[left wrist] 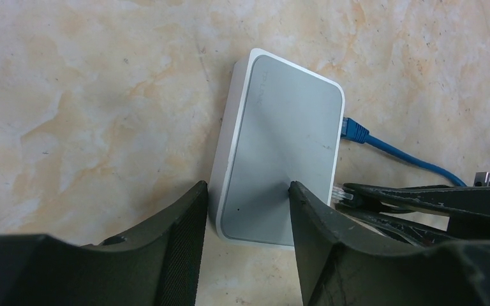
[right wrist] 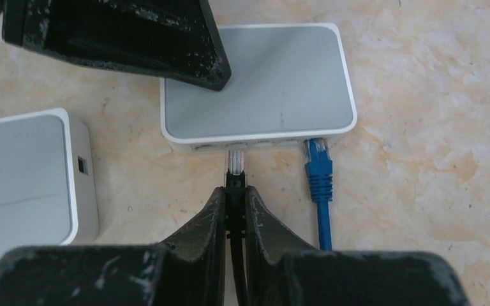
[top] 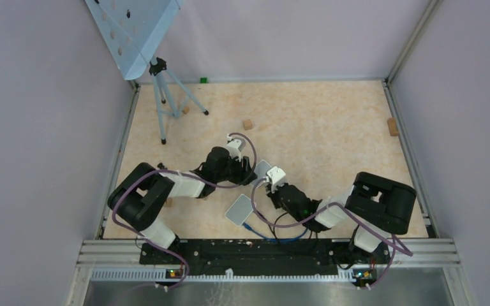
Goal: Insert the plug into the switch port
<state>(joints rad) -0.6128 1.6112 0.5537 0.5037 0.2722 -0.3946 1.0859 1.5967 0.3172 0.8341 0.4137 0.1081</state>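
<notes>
The switch (right wrist: pixel 258 83) is a flat white box with a grey top, lying on the table, and its port row faces my right gripper. My right gripper (right wrist: pixel 235 191) is shut on the black boot of the clear-tipped plug (right wrist: pixel 236 162). The plug's tip sits right at a port on the left part of the row. In the left wrist view the plug (left wrist: pixel 341 194) meets the switch (left wrist: pixel 287 146) at its right edge. My left gripper (left wrist: pixel 245 191) is open over the switch's near corner. One finger stands beside the left wall, the other over the top. From above, the switch (top: pixel 263 167) is mostly hidden.
A blue cable plug (right wrist: pixel 317 159) sits in a port to the right of mine. A second white switch (right wrist: pixel 25 185) lies close by on the left. A tripod (top: pixel 166 95), small wooden blocks (top: pixel 247 123) and side walls border the table.
</notes>
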